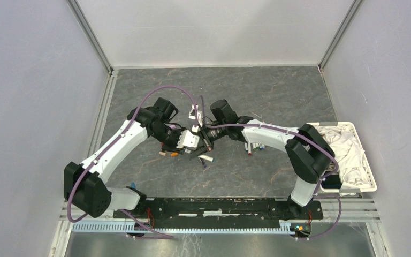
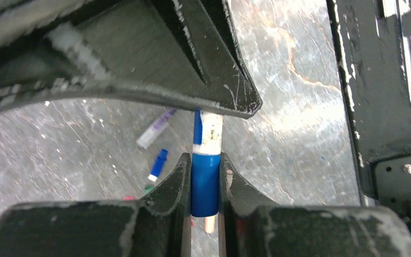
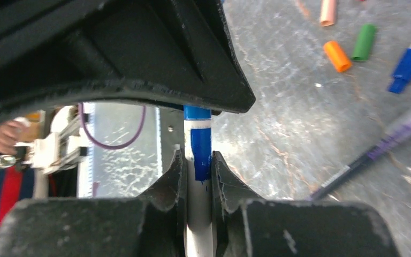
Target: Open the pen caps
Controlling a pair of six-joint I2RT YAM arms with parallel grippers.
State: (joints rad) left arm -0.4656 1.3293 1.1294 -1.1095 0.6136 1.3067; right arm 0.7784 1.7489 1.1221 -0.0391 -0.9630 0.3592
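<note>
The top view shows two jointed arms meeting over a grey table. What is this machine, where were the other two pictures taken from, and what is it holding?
It is a robot: a left arm and a right arm, bolted at the near edge of the table and seen from above. The other two pictures come from a small camera on each wrist, so the black shapes are that arm's own fingers. The left gripper is clamped on a blue cap. The right gripper grips what seems to be the same pen by its white barrel. Loose caps lie around, such as an orange cap and a green cap. A white basket at the right holds cloth.
</note>
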